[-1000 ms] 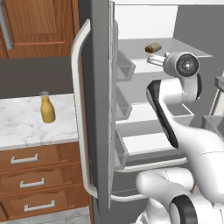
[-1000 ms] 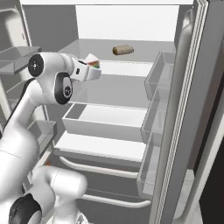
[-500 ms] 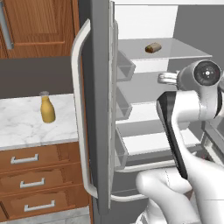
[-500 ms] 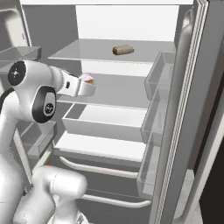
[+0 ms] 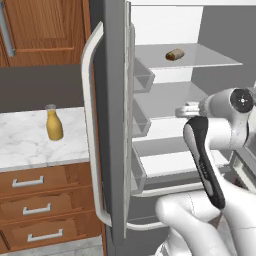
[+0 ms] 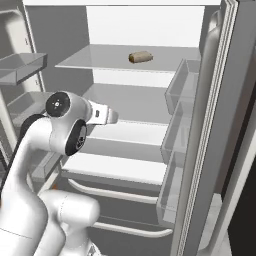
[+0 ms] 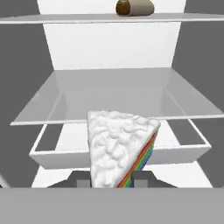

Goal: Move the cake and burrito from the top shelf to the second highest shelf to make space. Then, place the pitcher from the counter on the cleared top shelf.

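Note:
My gripper [image 7: 111, 179] is shut on the cake [image 7: 120, 148], a white-frosted wedge with rainbow layers, held in front of the open fridge. The second highest shelf [image 7: 118, 94] lies just beyond and slightly below the cake. The burrito [image 7: 134, 7] lies on the top shelf [image 7: 65, 18] above. From the base, the gripper [image 6: 111, 117] hangs in front of the second highest shelf [image 6: 135, 102], below the burrito [image 6: 140, 57] on the top shelf [image 6: 95, 59]. The pitcher [image 5: 54, 124] stands on the counter [image 5: 25, 150], left of the fridge.
The open left fridge door [image 5: 114, 125] with its long handle [image 5: 92, 135] stands between the counter and the shelves. Door bins [image 6: 177, 125] line the right door. A white drawer [image 7: 118, 155] sits under the second shelf. Wooden drawers [image 5: 35, 207] lie below the counter.
The hand has come down with the cake from the top shelf's level to the second highest shelf's level. The burrito and the pitcher have not moved.

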### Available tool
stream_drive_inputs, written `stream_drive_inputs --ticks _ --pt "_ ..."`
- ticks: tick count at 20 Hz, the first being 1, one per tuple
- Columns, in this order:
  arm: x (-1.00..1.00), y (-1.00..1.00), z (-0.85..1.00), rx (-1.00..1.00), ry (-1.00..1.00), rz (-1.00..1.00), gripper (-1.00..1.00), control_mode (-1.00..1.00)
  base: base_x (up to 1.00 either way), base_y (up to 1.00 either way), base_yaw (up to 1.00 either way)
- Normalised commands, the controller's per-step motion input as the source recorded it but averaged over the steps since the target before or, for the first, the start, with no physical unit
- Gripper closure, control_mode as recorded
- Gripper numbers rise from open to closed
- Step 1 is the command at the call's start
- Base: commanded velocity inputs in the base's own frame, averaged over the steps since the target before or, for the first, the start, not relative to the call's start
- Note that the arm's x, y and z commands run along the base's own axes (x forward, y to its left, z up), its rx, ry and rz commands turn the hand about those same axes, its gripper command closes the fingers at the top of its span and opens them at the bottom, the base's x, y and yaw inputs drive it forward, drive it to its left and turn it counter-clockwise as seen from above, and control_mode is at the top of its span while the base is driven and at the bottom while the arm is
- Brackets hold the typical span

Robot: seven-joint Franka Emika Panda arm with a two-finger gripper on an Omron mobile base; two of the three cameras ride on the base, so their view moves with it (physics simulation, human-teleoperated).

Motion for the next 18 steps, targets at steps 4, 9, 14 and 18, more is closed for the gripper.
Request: stream_drive_inputs --ticks 4,9,14,18 --pt "0.86 0.27 -0.1 0.0 0.04 0.34 1.0 -1.0 0.0 0.0 0.0" --pt "0.96 0.42 0.0 0.0 0.04 0.29 1.0 -1.0 0.0 0.0 0.0" --pt "0.88 0.14 -0.3 0.0 0.13 0.16 1.0 -1.0 0.0 0.0 0.0" --pt "0.59 0.0 -0.42 0.0 0.04 0.03 1.0 -1.0 0.0 0.0 0.0"
